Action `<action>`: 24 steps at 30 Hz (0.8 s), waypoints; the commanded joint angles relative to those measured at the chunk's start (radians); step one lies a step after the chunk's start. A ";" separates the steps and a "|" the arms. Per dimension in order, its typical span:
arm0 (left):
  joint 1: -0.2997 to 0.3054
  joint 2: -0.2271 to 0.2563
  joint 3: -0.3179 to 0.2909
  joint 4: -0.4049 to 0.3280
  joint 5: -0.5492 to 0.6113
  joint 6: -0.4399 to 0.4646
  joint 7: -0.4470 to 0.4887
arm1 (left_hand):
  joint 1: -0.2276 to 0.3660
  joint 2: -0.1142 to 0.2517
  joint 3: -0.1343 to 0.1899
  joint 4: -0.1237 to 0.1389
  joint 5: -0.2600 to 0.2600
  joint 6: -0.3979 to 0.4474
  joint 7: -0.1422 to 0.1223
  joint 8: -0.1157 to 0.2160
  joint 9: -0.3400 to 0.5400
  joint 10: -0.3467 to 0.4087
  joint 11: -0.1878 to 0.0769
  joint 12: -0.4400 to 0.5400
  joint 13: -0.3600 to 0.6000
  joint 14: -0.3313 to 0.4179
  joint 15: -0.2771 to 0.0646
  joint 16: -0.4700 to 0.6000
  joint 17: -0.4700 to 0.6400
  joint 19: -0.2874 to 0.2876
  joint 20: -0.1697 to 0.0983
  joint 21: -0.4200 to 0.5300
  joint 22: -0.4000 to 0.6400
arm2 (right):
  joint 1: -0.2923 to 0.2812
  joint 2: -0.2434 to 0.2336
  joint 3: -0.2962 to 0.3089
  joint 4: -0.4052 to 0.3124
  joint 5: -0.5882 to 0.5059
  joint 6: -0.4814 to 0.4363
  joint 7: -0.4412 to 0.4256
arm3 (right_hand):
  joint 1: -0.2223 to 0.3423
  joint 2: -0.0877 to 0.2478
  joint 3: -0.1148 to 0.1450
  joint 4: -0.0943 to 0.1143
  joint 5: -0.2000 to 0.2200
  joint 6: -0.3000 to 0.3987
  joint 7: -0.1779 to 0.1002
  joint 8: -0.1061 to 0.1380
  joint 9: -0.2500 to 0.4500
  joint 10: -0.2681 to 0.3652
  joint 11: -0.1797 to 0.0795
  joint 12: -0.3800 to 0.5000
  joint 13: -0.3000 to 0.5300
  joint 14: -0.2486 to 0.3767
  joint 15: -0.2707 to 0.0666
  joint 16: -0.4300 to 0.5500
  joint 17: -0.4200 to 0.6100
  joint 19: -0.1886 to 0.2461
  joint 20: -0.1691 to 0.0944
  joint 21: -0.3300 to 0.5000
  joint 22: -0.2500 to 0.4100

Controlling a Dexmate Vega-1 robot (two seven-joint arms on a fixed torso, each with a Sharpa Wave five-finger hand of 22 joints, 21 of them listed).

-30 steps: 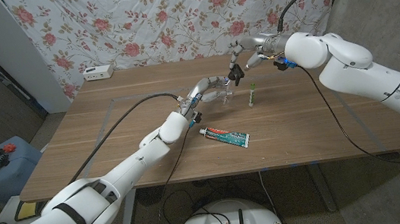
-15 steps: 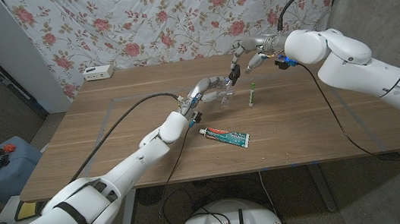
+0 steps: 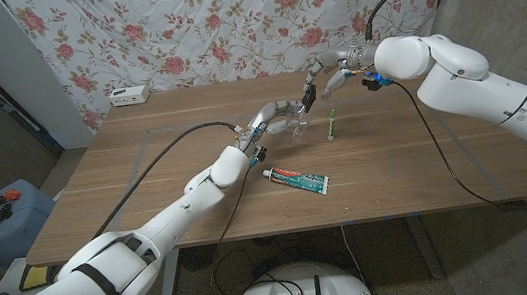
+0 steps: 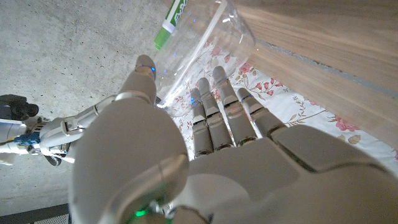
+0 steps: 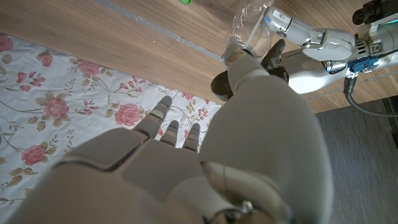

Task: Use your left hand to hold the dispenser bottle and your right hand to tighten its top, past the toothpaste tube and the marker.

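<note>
Nearest the desk's (image 3: 149, 197) front edge lies the toothpaste tube (image 3: 298, 179), flat, a little right of the middle. Farther in, the marker (image 3: 332, 125) stands upright, green cap up. Just left of it, toward the desk's middle, the left hand (image 3: 275, 118) grasps the clear dispenser bottle (image 3: 297, 123); the left wrist view shows the fingers (image 4: 214, 112) wrapped round the bottle's (image 4: 205, 46) clear body, so the holding part looks done. Behind and above, toward the far edge, the right hand (image 3: 320, 75) has its fingertips at the dark top (image 3: 308, 97). The right wrist view shows the thumb (image 5: 249, 68) by that top (image 5: 273, 59), not yet pinching it. By this, the tightening still waits on a grip; whether the top is seated yet cannot be told, so turning it and letting go may remain.
</note>
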 commanded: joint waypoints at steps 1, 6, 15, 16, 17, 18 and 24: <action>-0.001 -0.003 0.003 -0.001 0.001 0.005 0.000 | -0.029 0.042 0.067 0.060 0.005 0.056 -0.033 0.005 0.003 0.006 -0.005 0.006 0.005 0.015 -0.088 0.008 0.003 -0.002 -0.080 -0.001 0.002 | 0.016 -0.005 -0.009 0.001 0.040 -0.029 0.012 | -0.017 -0.001 -0.006 0.004 -0.001 -0.013 0.001 -0.005 0.004 -0.003 0.016 0.007 0.003 -0.004 0.010 0.008 0.003 0.001 0.007 0.003 0.003; -0.001 -0.003 0.004 -0.002 0.002 0.005 0.001 | -0.028 0.042 0.068 0.059 0.005 0.057 -0.034 0.005 0.003 0.001 -0.004 0.003 0.005 0.014 -0.088 0.008 0.003 -0.002 -0.079 0.000 0.002 | 0.023 -0.009 -0.012 -0.007 0.052 -0.050 0.016 | -0.033 -0.001 -0.011 0.009 -0.001 -0.021 0.001 -0.008 0.005 -0.004 0.023 0.008 0.003 -0.004 0.015 0.009 0.004 0.003 0.010 0.004 0.003; 0.005 0.001 0.004 -0.014 0.004 0.011 0.003 | -0.030 0.041 0.068 0.059 0.004 0.058 -0.033 0.005 0.003 0.006 -0.005 0.004 0.005 0.015 -0.088 0.008 0.003 -0.001 -0.079 0.000 0.002 | 0.034 -0.020 -0.019 -0.028 0.068 -0.085 0.020 | -0.115 -0.005 -0.042 0.037 -0.006 -0.052 0.003 -0.015 0.008 -0.003 0.052 0.013 0.004 -0.007 0.026 0.011 0.006 0.003 0.019 0.003 0.004; 0.006 0.001 0.004 -0.015 0.004 0.011 0.002 | -0.029 0.041 0.068 0.058 0.004 0.059 -0.034 0.005 0.003 0.005 -0.002 0.004 0.005 0.015 -0.088 0.008 0.003 0.000 -0.079 0.000 0.002 | 0.034 -0.021 -0.019 -0.032 0.069 -0.092 0.019 | -0.123 -0.005 -0.044 0.040 -0.006 -0.052 0.003 -0.014 0.009 -0.003 0.054 0.014 0.004 -0.006 0.028 0.011 0.006 0.003 0.020 0.004 0.004; 0.007 0.001 0.004 -0.017 0.004 0.011 0.002 | -0.029 0.041 0.068 0.058 0.004 0.059 -0.034 0.006 0.003 0.005 -0.002 0.004 0.005 0.015 -0.088 0.008 0.003 0.000 -0.078 0.000 0.002 | 0.034 -0.022 -0.019 -0.034 0.071 -0.095 0.018 | -0.126 -0.005 -0.046 0.041 -0.006 -0.053 0.003 -0.014 0.009 -0.003 0.055 0.014 0.004 -0.006 0.029 0.011 0.006 0.003 0.020 0.003 0.004; 0.008 0.002 0.004 -0.018 0.004 0.012 0.003 | -0.029 0.040 0.068 0.059 0.004 0.060 -0.034 0.006 0.003 0.006 -0.001 0.004 0.005 0.015 -0.088 0.008 0.003 -0.001 -0.079 0.000 0.002 | 0.035 -0.023 -0.021 -0.037 0.071 -0.099 0.018 | -0.133 -0.006 -0.048 0.043 -0.006 -0.053 0.003 -0.013 0.009 -0.002 0.058 0.014 0.004 -0.005 0.030 0.012 0.006 0.004 0.020 0.004 0.004; 0.015 0.004 0.003 -0.027 0.004 0.014 0.006 | -0.029 0.041 0.069 0.058 0.004 0.059 -0.034 0.005 0.003 0.005 -0.006 0.004 0.006 0.016 -0.088 0.009 0.003 -0.001 -0.078 0.000 0.002 | 0.036 -0.030 -0.023 -0.053 0.077 -0.123 0.010 | -0.186 -0.005 -0.066 0.063 -0.009 -0.055 0.005 -0.009 0.012 0.012 0.072 0.020 0.004 -0.001 0.033 0.014 0.007 0.005 0.024 0.004 0.004</action>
